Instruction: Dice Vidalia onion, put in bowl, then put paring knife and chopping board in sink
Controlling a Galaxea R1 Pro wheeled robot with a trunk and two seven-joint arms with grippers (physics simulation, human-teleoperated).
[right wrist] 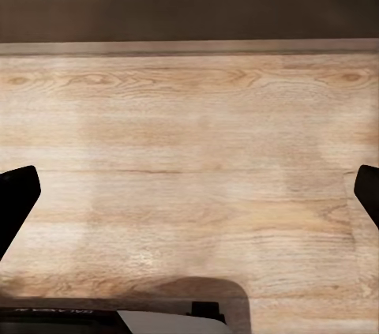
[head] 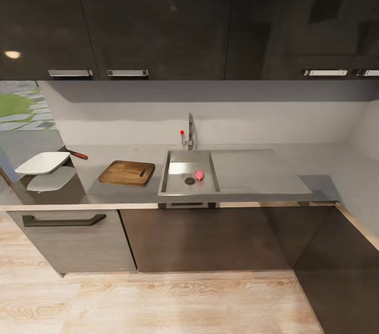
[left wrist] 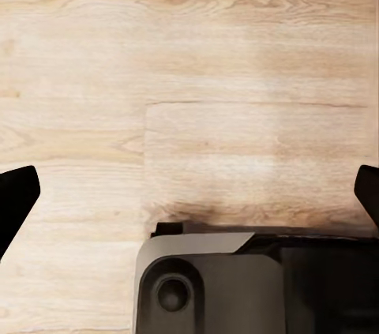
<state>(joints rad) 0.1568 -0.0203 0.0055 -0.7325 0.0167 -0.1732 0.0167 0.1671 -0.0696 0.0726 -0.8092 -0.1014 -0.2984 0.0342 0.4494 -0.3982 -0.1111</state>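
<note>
The opening step, fetching the small pink Vidalia onion [head: 199,175], is judged barely begun: it lies beside the drain of the rectangular stainless-steel sink [head: 176,185], and an approach is called for. The dark-brown wooden chopping board [head: 126,172] is seen from the head; pale wood-plank floor [left wrist: 237,113] from both wrists, where the left gripper [left wrist: 189,196] and right gripper [right wrist: 189,200] appear spread wide, empty.

No legible text or labels.

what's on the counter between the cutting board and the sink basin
Nothing: in the head view only bare grey countertop separates the chopping board from the sink, where the pink onion lies.
</note>
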